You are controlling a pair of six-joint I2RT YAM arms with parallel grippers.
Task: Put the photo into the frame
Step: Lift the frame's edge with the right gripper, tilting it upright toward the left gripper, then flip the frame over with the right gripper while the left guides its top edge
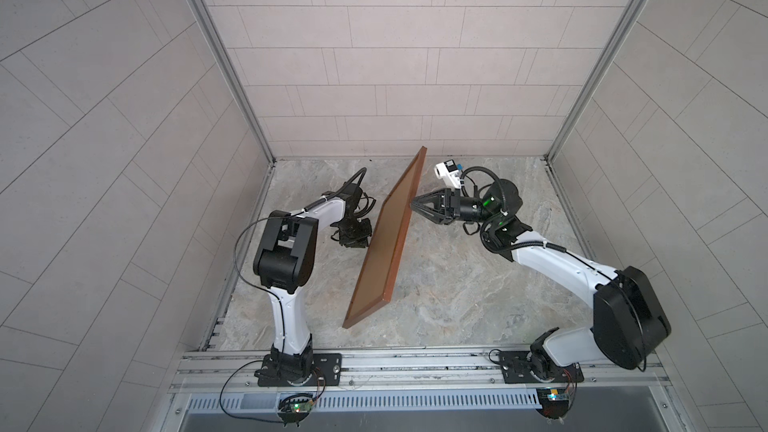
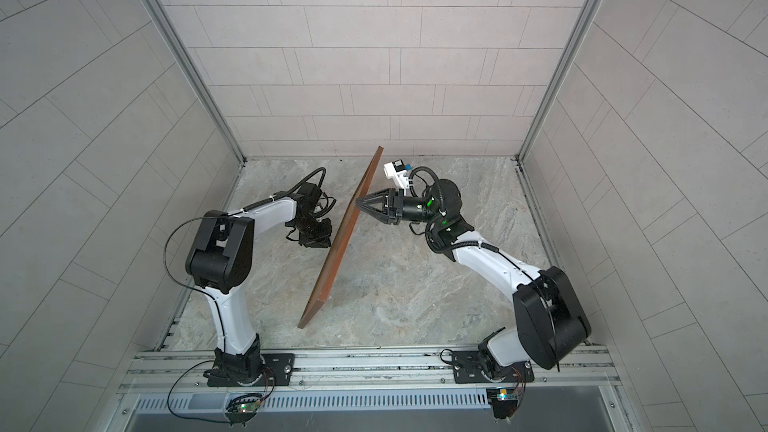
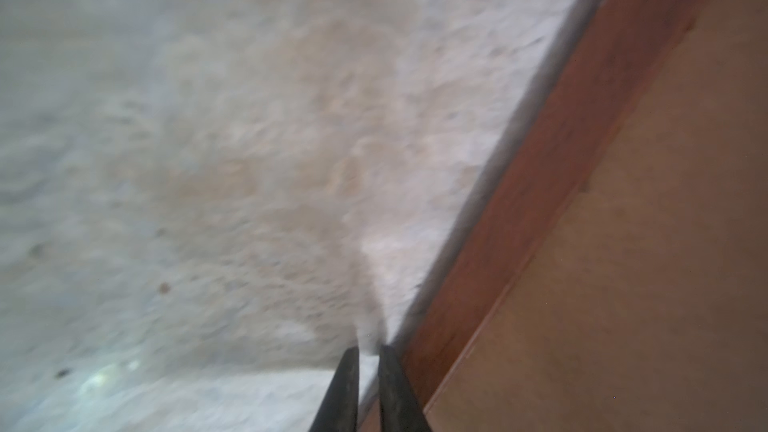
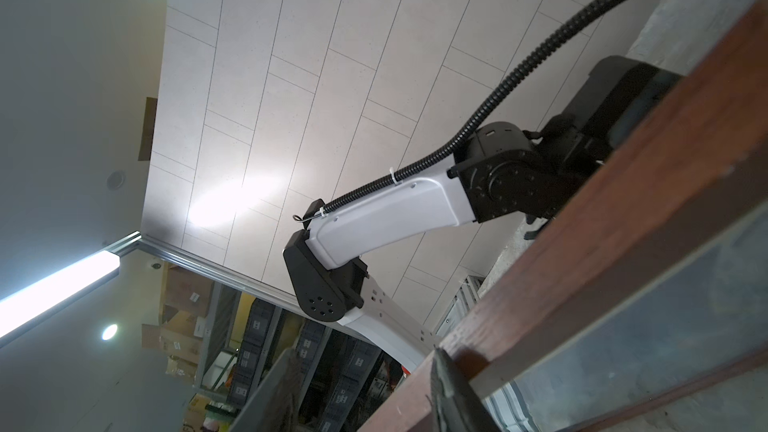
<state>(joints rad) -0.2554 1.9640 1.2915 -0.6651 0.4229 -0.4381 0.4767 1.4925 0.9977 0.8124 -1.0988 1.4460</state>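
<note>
**Frame tipped up on one long edge, photo nowhere to be seen**

The frame [image 1: 384,238] stands steeply tilted on the tabletop [image 1: 457,292], one long edge down and the other raised; its back faces up and toward the left arm, so both top views show only plain brown. The right gripper [image 1: 413,204] reaches in level and pinches the raised rail near its middle; in its wrist view one finger [image 4: 451,388] lies flat on the front moulding, beside the glass [image 4: 648,326]. That hold is what keeps the frame from falling flat.

The left gripper [image 3: 369,349] sits low at the foot of the frame; its jaws are drawn almost together with nothing between them, the tips just beside the lower rail where it meets the table. I judge it is a stop against the bottom edge skidding while the frame is turned. Above the rail that view shows the backing board [image 3: 644,243] seated in the frame.

The photo lies nowhere on the table; it may sit behind the dim, grey-blue pane, but that cannot be told.

The surface is grey-veined, marble-patterned and smooth, so a hard edge could slide on it; pale tiled walls [image 1: 395,56] close in three sides, and both arms are bolted to a metal rail [image 1: 415,367] along the near edge.
</note>
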